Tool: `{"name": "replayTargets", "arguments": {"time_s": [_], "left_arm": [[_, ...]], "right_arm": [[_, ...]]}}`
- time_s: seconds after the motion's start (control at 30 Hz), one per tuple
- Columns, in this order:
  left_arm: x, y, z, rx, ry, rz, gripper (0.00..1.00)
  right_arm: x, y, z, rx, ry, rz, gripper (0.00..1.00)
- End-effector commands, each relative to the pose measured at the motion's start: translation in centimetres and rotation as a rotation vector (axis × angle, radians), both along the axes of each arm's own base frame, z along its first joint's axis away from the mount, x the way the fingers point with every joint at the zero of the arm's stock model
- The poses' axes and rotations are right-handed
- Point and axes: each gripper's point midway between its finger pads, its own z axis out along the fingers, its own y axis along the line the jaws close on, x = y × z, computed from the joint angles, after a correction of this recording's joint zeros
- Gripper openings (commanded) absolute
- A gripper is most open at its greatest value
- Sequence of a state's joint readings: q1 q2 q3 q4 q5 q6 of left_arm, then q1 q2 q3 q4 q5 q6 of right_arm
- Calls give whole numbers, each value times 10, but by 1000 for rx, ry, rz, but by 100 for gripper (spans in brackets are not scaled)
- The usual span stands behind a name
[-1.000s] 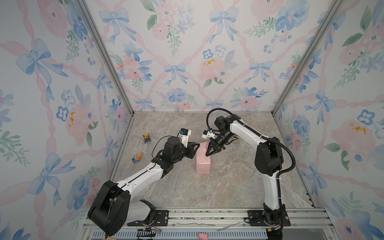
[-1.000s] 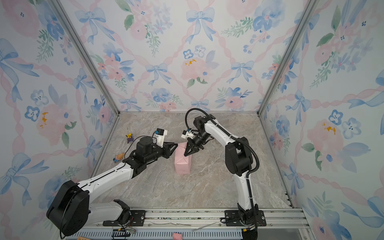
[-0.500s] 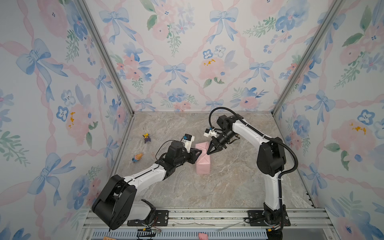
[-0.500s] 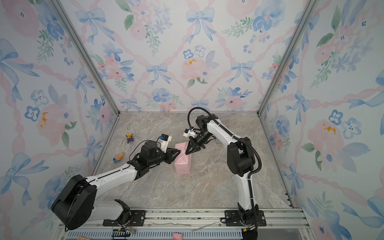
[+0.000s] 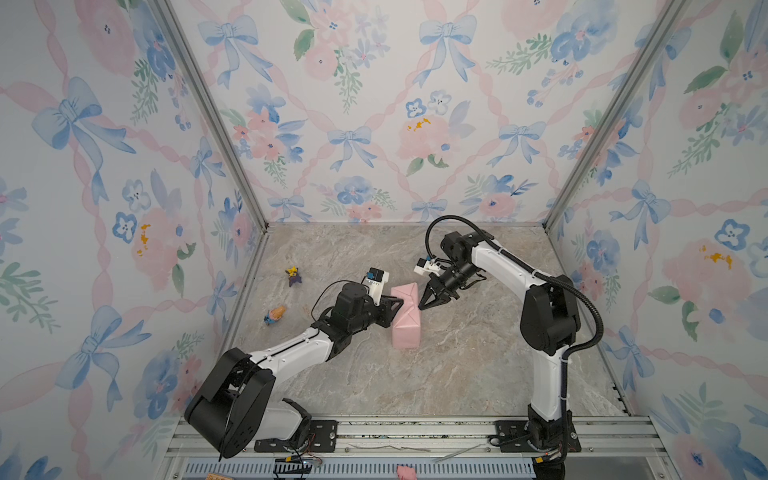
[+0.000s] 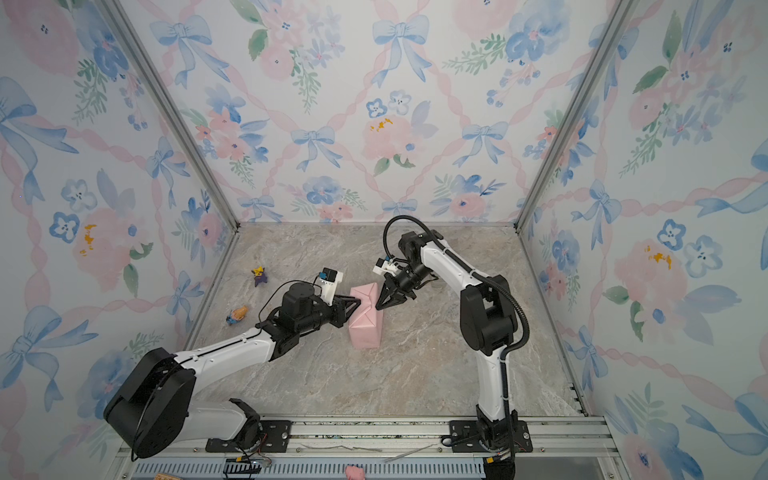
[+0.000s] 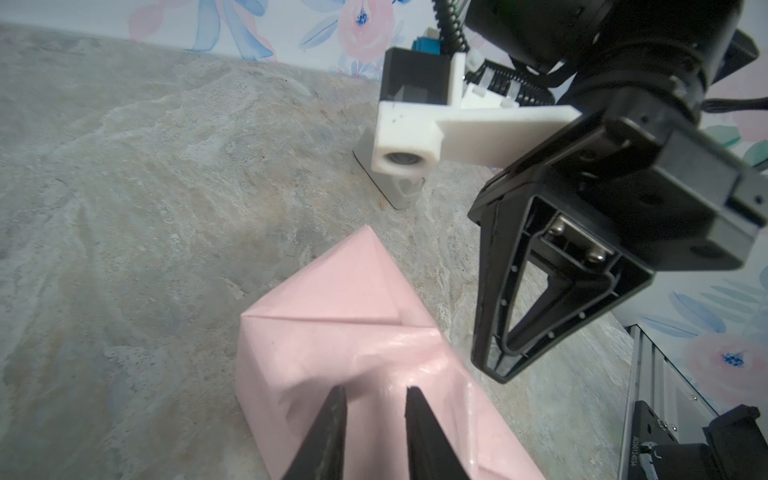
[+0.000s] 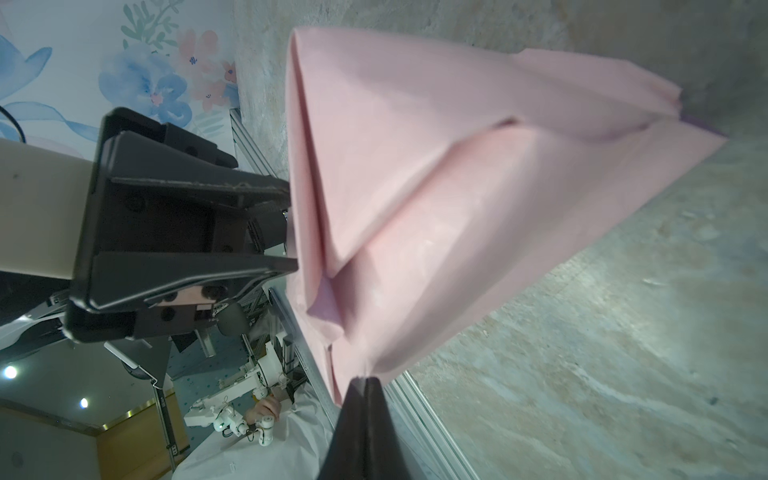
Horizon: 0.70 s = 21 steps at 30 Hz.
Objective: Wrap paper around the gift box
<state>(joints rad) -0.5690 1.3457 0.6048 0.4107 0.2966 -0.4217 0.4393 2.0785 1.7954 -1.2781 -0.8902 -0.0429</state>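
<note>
the paper (image 5: 405, 320) – pale pink side out, creased, folded into an oblong parcel – lies mid tabletop (image 5: 457, 374). left claw (image 5: 399, 305) is slightly released, tips against its side; right claw (image 5: 423, 306) is clenched, touching its fold.

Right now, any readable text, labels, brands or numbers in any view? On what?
Nothing reads clearly.
White lettering on a black arm part, left wrist view: too small and blurred to read.
The paper: plain pink, no print.
</note>
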Motion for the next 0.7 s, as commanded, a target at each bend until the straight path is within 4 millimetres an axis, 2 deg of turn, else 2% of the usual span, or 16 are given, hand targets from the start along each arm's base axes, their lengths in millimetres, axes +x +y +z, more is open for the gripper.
{"name": "replayTargets", "arguments": {"time_s": [0.0,0.27,0.5,0.67], "left_arm": [[-4,-1,-9,40,13,-21,28],[-3,-6,16,15,-50,-48,27],[-5,-9,51,-22,-137,-70,22],[-12,-13,64,-30,-181,-105,22]], "right_arm": [[3,0,0,-1,2,-22,0],[5,2,1,5,-6,-17,0],[4,5,0,8,-2,-3,0],[3,6,2,12,-7,1,0]]}}
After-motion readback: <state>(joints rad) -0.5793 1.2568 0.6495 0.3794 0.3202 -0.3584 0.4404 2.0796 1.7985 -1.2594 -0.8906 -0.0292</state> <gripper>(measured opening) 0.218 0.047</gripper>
